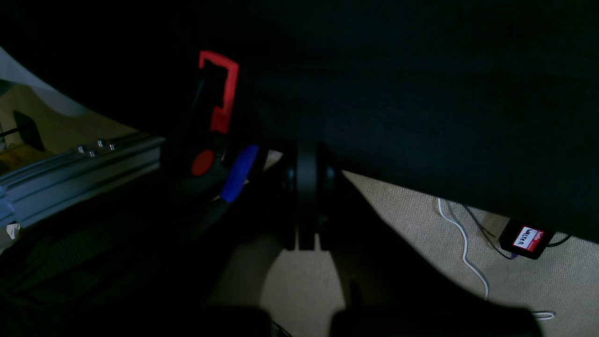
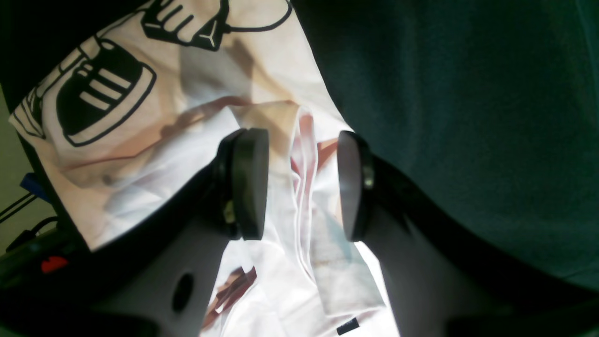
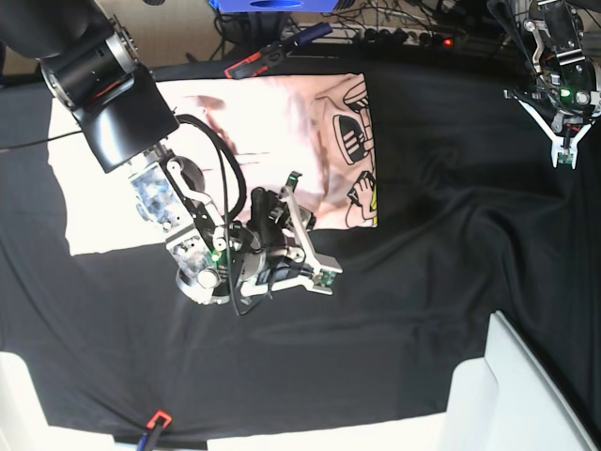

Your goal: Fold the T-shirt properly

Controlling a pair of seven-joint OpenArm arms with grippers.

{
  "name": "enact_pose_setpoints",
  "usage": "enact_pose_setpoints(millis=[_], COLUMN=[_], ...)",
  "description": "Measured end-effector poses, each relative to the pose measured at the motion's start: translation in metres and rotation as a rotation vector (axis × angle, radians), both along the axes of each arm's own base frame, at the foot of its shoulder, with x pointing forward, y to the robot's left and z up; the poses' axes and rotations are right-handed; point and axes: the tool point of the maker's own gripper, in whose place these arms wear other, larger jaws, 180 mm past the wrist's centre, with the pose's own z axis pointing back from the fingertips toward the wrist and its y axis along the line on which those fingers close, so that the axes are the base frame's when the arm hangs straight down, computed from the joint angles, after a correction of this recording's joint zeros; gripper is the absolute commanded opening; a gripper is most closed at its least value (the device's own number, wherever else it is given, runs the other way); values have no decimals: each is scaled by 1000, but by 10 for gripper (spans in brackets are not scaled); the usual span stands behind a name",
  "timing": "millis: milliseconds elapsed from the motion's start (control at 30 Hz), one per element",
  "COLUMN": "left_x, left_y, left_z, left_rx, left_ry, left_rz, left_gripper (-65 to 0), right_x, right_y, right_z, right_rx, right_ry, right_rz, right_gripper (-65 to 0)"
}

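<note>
The T-shirt (image 3: 225, 150) lies flat on the black cloth (image 3: 441, 263), occupying the 10 to 12 o'clock part of the base view, with its printed side turned up in a strip along its 3 o'clock edge.

The right gripper (image 2: 299, 185) is positioned over the shirt's near edge, at about 6 o'clock of the garment. Its jaws stand partly open and straddle a raised ridge of fabric; the pads (image 2: 250, 182) show a gap on both sides, so nothing is clamped yet. This placement suggests preparation to pinch the hem for a fold.

The left gripper (image 3: 563, 155) is parked at 2 o'clock, well apart from the shirt. Its jaws are closed on nothing, keeping that arm clear of the working area.
</note>
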Motion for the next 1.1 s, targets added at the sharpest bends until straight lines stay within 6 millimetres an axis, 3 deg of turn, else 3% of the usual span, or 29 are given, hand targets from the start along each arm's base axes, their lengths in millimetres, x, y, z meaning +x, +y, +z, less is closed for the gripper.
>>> enact_pose_setpoints(millis=[100, 267, 533, 600, 700, 1000, 1100], left_x=[0, 0, -8, -11, -11, -10, -10], left_y=[0, 0, 0, -1, -1, 0, 0], left_z=[0, 0, -9, -13, -13, -12, -12], left_rx=[0, 1, -14, -22, -23, -21, -21], left_ry=[0, 0, 28, 39, 38, 36, 34], left_rz=[0, -1, 13, 18, 18, 18, 19], left_gripper=[-650, -650, -650, -650, -650, -650, -650], right_x=[1, -11, -11, -10, -11, -25, -23], right_y=[3, -7, -4, -4, -3, -18, -37], right_z=[0, -28, -29, -29, -29, -34, -30], right_rx=[25, -12, 10, 9, 11, -39, -40], right_ry=[-2, 80, 84, 84, 85, 128, 137], right_rz=[-2, -24, -27, -28, -27, -57, -170], right_gripper=[-419, -419, -428, -479, -647, -650, -650])
